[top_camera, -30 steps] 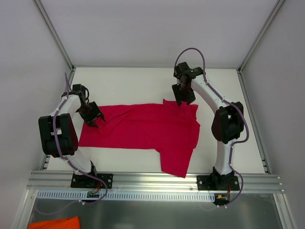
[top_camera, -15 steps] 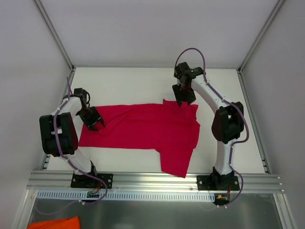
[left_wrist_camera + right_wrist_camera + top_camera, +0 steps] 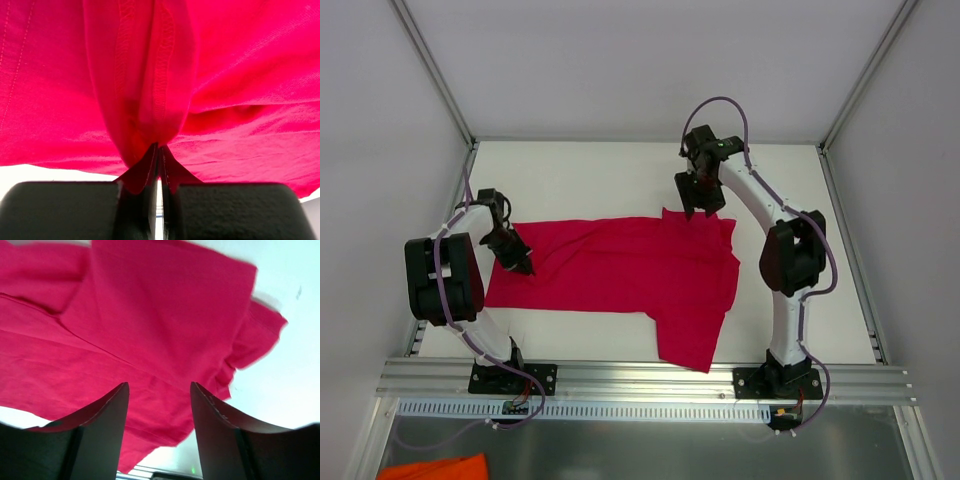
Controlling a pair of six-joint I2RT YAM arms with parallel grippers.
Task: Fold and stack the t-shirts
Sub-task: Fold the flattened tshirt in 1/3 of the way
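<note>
Top external view: a plain crimson-red short-sleeved t-shirt of soft thin fabric lies partly folded, its far side folded in lengthwise over the body, across the middle of the white counter. One sleeve points to 6 o'clock at the near edge and another sits at about 1 o'clock on the far edge.

At the shirt's 9 o'clock edge the left jaws are down on the cloth. The left wrist view shows them pressed together on a small bunched pleat with stitched hems running through it, caught right at the tips. At the shirt's 1 o'clock the right jaws sit over the far sleeve. The right wrist view shows them spread with nothing between them and the red cloth lying below.

The main risk, as I judge it, is the uneven hold. If the left arm lifts or drags toward 3 o'clock while the right side is not gripped, the thin fabric would likely trail and crumple, giving a skewed fold. The left pinch is shallow, so a sharp pull could slip the pleat free. On the right, closing on the sleeve alone could lift only that flap.
</note>
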